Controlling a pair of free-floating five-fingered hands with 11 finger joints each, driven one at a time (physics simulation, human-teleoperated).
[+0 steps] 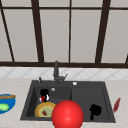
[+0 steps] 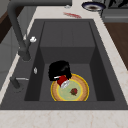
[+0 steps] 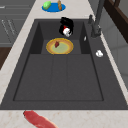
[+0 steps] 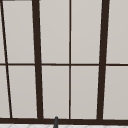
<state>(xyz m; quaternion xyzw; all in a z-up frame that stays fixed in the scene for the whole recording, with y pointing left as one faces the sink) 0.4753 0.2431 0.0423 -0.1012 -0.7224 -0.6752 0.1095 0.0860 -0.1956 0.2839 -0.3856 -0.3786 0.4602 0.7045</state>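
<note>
Sink [image 2: 67,32]: matt dark grey, smooth. Counter [image 3: 22,42]: pale marbled stone look. Faucet [image 2: 17,30]: matt dark metal. Ball [image 1: 67,114]: glossy red. Plate [image 2: 81,93]: smooth, yellow-rimmed.

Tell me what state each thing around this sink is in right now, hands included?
left hand: in the sink basin, curled round a red and white object
right hand: in the air over the drainer side, fingers curled, holding nothing
yellow plate: flat on the basin floor, a small red bit on it
faucet: no water running
blue plate: on the counter, food on it
</note>
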